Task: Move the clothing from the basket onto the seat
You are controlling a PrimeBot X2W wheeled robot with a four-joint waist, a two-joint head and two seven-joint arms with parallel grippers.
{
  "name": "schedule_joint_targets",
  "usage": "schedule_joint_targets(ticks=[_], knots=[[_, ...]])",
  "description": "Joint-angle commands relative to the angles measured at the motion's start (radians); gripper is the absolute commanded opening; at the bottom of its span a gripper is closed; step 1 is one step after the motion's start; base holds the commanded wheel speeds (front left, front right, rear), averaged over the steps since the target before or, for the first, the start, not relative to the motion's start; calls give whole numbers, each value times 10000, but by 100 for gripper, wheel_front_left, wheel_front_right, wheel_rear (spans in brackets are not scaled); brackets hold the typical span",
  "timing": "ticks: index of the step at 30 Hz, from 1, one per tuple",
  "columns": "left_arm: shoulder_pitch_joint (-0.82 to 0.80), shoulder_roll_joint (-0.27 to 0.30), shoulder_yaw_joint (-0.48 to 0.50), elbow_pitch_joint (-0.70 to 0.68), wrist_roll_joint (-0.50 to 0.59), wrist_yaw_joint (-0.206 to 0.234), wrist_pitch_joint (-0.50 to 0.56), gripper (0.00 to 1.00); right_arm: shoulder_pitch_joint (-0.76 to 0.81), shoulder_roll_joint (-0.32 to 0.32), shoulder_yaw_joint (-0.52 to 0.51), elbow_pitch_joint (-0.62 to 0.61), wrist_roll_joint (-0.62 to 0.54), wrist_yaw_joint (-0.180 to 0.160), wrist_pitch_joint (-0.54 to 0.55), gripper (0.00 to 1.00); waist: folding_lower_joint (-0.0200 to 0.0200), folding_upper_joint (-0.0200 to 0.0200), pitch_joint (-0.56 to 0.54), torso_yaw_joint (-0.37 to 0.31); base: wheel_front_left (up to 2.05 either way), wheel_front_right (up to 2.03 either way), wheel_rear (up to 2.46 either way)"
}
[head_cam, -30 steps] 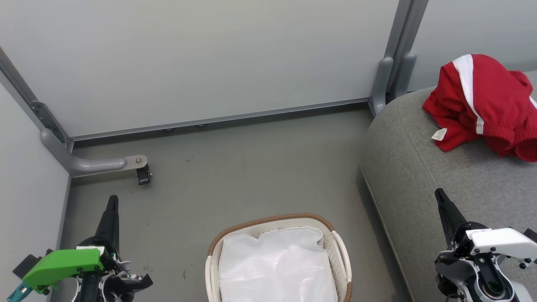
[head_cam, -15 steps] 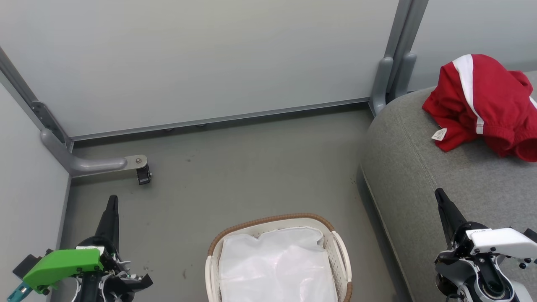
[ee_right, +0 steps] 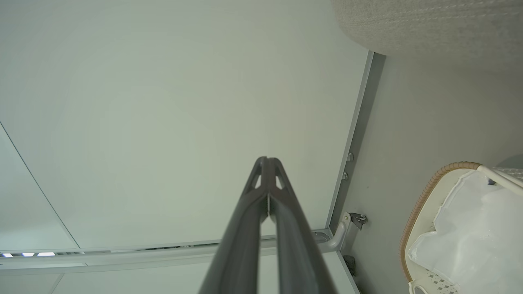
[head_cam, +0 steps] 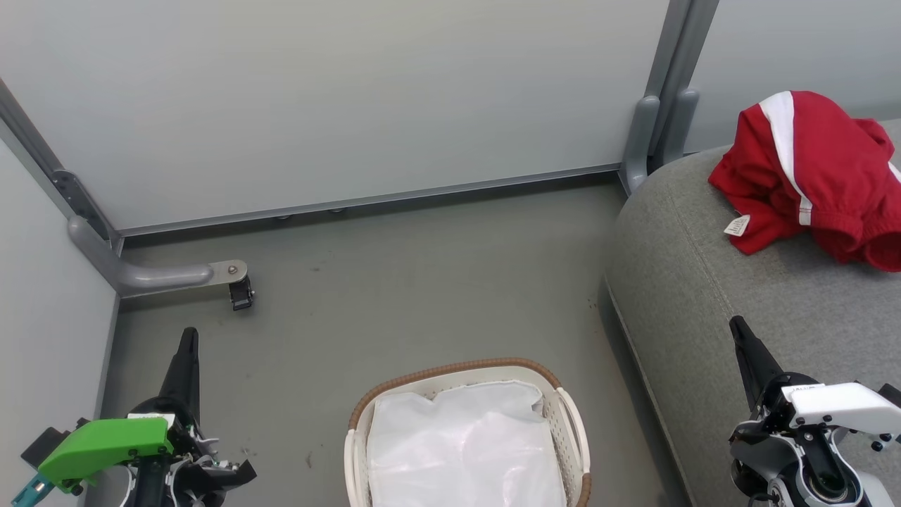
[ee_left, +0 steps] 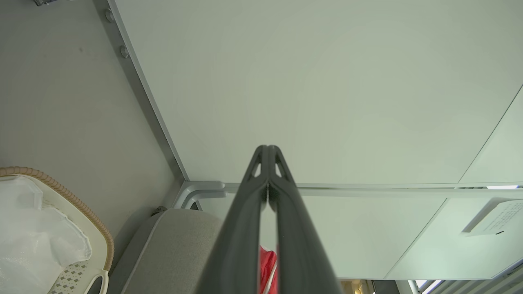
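1. Red fabric with a broad white stripe: the clothing lies in a crumpled heap on top of the seat, beyond the basket and well to its right. A small white tag hangs at the edge of the heap nearest the basket.
2. Seat: a grey woven cushion with a rounded edge and a stitched seam. It stands to the right of the basket, apart from it, with a strip of floor between them.
3. Basket: white perforated plastic with a brown woven rim, standing on the floor. A glossy white liner lies crumpled inside it.
4. My left gripper hangs over the floor to the left of the basket, fingers pointing away from me. My jaws are pressed together, tips meeting, with nothing between them. A green cover sits on the wrist behind them.
5. My right gripper hangs to the right of the basket, over the near part of the seat and well apart from the clothing. My jaws here are also together and empty. A white cover sits on this wrist.
6. Surround: pale wall panels in grey frames rise beyond the basket. A frame foot with a small dark caster stands on the floor beyond the basket and to its left.
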State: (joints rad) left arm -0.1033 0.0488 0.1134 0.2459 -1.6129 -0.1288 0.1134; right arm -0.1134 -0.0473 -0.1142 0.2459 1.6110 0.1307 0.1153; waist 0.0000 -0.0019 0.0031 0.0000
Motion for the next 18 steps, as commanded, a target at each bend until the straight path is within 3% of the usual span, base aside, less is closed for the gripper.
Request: schedule_joint_targets(ticks=[1,18], knots=[[-102,42,31,-20,-1,-41,45,0,109,-55,-20,-37,38,0,10,0,0,19,0,0,0,0,0],[-102,39,35,-21,4,-41,47,0,109,-56,-21,-35,39,0,9,0,0,19,0,0,0,0,0]])
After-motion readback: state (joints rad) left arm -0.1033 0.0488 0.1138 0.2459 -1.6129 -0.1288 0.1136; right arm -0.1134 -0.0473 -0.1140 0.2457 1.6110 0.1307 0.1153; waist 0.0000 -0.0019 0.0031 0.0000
